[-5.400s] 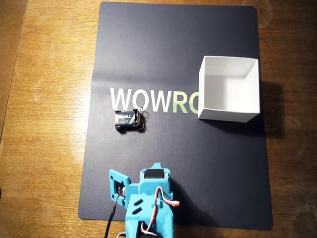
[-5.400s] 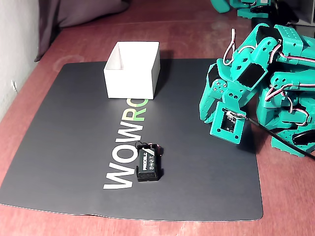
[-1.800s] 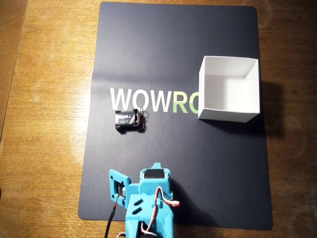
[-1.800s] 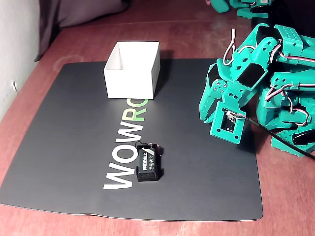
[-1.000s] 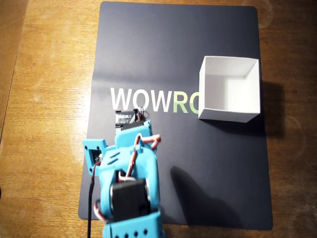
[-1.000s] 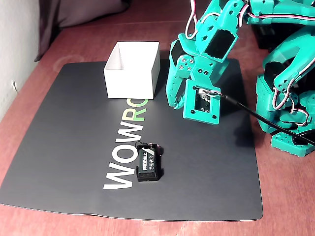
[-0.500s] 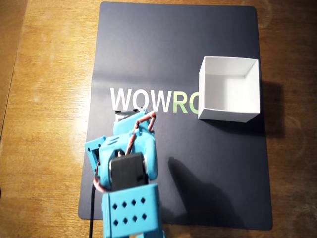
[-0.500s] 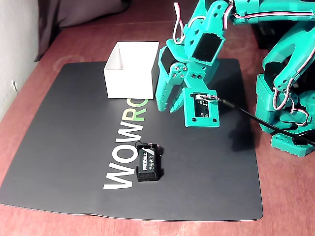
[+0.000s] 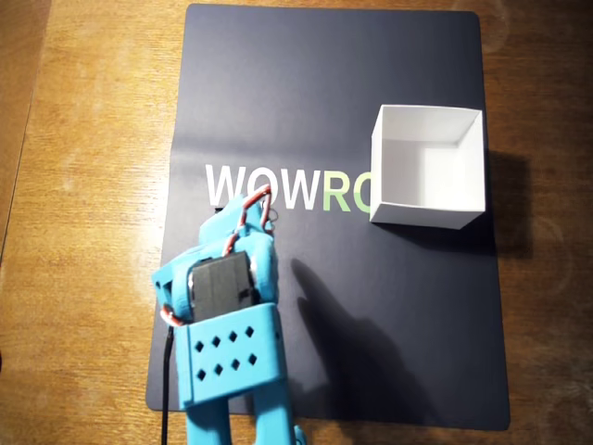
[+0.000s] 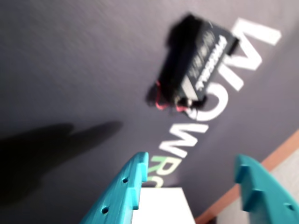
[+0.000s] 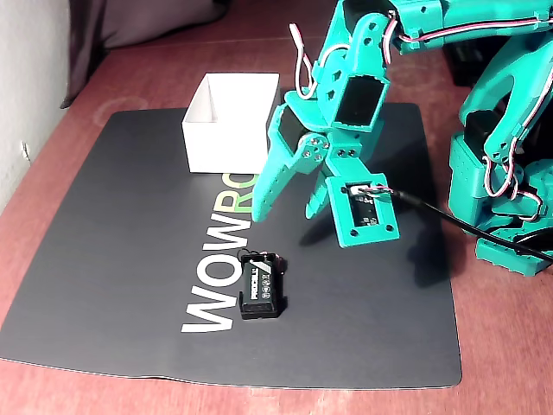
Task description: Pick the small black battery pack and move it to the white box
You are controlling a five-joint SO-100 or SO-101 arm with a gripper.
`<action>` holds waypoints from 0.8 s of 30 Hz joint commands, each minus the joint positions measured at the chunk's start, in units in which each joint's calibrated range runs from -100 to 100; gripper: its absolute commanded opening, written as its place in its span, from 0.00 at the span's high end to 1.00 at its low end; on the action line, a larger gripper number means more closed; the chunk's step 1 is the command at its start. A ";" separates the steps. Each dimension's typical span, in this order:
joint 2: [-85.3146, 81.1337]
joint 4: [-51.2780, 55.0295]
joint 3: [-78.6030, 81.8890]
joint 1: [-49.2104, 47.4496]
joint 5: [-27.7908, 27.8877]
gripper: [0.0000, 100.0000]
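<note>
The small black battery pack [image 11: 261,287] lies flat on the dark mat by the white "WOW" letters, with red wires at its far end. In the wrist view the battery pack [image 10: 196,60] is ahead of the fingers and apart from them. My teal gripper [image 11: 282,212] is open and empty, hanging above the mat just behind the pack. Its two fingers spread wide in the wrist view, the gripper [image 10: 190,158] holding nothing. The white box [image 11: 229,121] stands open-topped at the mat's far side and shows in the overhead view [image 9: 426,209]. In the overhead view my arm [image 9: 232,324] hides the pack.
The dark mat [image 9: 324,74] covers a wooden table [image 9: 83,185]. The arm's base and cables [image 11: 505,173] stand at the right in the fixed view. A black cable [image 11: 441,216] runs across the mat's right side.
</note>
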 commanded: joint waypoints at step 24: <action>11.85 -3.59 -6.31 -6.75 -9.63 0.75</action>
